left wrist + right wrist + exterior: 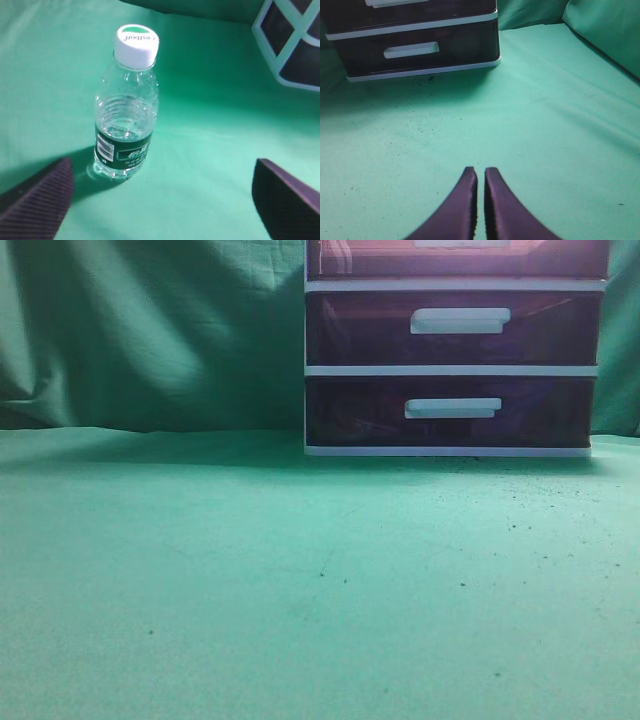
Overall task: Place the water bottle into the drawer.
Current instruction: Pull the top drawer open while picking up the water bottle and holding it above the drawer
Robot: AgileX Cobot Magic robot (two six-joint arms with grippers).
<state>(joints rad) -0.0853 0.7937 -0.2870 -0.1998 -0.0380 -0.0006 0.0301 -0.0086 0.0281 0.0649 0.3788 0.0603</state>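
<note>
The water bottle [126, 115] is clear with a white cap and a dark green label. It stands upright on the green cloth, only in the left wrist view, ahead and left of my left gripper [162, 167], which is wide open and empty. The drawer [380, 258], topmost in the white-framed unit, shows only as a reddish-brown strip at the top edge of the exterior view. My right gripper [480, 172] is shut and empty over bare cloth, well short of the unit. Neither gripper shows in the exterior view.
The middle drawer [455, 328] and bottom drawer [450, 412] sit closed below it, with white handles. The unit's lower part shows in the right wrist view [420, 25], and a corner in the left wrist view [292, 45]. Green cloth [300, 580] covers table and backdrop.
</note>
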